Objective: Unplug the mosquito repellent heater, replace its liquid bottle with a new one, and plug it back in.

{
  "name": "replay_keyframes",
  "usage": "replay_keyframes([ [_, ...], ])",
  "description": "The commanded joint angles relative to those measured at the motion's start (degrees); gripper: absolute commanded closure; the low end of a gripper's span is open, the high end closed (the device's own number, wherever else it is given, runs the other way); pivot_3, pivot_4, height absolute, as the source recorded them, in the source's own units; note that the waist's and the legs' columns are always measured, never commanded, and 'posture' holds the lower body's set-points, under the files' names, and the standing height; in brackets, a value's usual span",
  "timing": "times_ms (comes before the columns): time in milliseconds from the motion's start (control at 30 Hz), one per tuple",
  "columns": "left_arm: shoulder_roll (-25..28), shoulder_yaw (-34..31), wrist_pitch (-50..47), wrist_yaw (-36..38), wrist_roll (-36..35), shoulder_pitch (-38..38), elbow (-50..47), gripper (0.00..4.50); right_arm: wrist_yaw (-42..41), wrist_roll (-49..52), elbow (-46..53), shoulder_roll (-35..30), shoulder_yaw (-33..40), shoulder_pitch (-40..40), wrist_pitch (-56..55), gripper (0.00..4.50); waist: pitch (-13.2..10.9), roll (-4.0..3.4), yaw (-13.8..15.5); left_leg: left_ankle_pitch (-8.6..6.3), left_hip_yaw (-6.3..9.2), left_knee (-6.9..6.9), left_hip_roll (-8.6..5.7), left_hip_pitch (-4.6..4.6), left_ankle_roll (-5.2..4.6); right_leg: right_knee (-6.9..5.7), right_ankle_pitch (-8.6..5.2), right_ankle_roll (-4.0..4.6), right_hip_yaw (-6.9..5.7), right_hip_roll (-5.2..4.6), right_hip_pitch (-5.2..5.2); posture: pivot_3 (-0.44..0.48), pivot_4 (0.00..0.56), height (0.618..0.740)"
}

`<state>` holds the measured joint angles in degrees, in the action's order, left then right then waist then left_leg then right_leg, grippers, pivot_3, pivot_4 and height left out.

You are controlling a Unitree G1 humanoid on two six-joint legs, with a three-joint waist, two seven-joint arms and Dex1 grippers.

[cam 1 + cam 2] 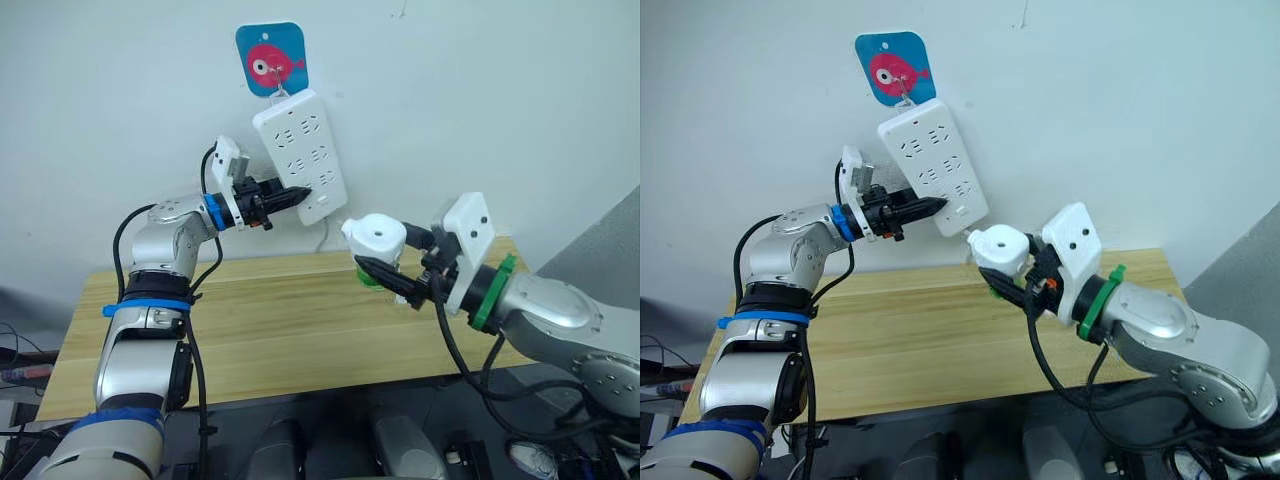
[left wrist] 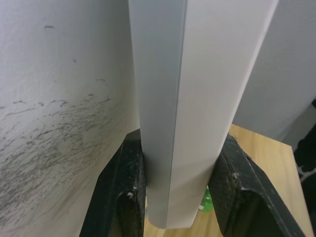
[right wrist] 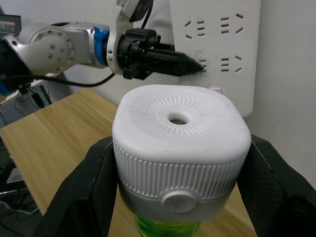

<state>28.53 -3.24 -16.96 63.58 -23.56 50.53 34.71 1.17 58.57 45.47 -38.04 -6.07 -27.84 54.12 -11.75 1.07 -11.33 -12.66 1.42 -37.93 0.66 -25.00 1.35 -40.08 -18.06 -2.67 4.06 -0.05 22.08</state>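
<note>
Fingers of the right gripper (image 1: pixel 388 268) pinch the mosquito repellent heater (image 3: pixel 180 148) above the wooden table (image 1: pixel 270 330), unplugged: white rounded body, ribbed sides, round vent hole on top, green liquid bottle (image 3: pixel 167 229) underneath. Left gripper (image 1: pixel 300 197) fingers (image 2: pixel 123 192) clamp the white power strip (image 1: pixel 300 155) hanging on the wall (image 1: pixel 480 90).

White power strip (image 1: pixel 300 156) hangs tilted on the pale wall (image 1: pixel 480 90), its upper end at a blue tag bearing a pink fish figure (image 1: pixel 271 59). Several rows of socket openings face outward. A thin white cord (image 1: pixel 322 236) drops from its lower end toward the table. Light wooden table (image 1: pixel 280 330) stands against the wall, planks running lengthwise. Dark scuff marks (image 2: pixel 54 128) streak the wall beside the strip. Dark items under the table's front edge cannot be identified
</note>
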Motion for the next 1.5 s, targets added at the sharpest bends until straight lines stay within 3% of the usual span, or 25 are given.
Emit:
replay_keyframes([
  [33,-0.28,-0.78,0.85,0.05,0.49,1.68,-0.51,3.2,1.67,-4.87,-2.75,3.15,-3.08,-4.99,2.07,1.52,0.01,0.0,0.03,0.0,0.03,-0.01,-0.02,0.0,0.0,-0.03,0.0,0.0,0.0,0.0,0.0,-0.3,0.149,0.74],
  [367,0.3,-1.55,0.54,-0.61,0.78,0.09,-2.24,3.2,6.47,-18.38,-12.31,14.02,-7.38,-14.43,6.84,1.52,0.03,0.03,-0.06,0.01,0.12,-0.02,-0.07,0.01,0.01,-0.56,0.01,0.01,-0.03,-0.29,0.19,-0.276,0.141,0.74],
  [633,0.19,-1.94,0.22,-1.18,0.84,-0.63,-3.58,3.2,5.36,-26.62,-15.51,21.02,-8.74,-16.14,6.07,1.52,0.05,0.03,-0.08,0.02,0.2,-0.04,-0.08,0.05,0.03,-0.79,0.01,0.01,-0.1,-0.26,0.24,-0.247,0.136,0.74],
  [1500,0.19,-2.56,-1.56,-1.65,0.23,-2.39,-6.59,3.2,-2.3,-40.67,-20.17,28.77,-8.38,-13.25,3.07,1.52,0.18,0.04,-0.48,0.02,0.24,-0.04,-0.06,0.11,0.04,-0.9,0.02,0.02,-0.15,-0.28,0.24,-0.236,0.134,0.74],
])
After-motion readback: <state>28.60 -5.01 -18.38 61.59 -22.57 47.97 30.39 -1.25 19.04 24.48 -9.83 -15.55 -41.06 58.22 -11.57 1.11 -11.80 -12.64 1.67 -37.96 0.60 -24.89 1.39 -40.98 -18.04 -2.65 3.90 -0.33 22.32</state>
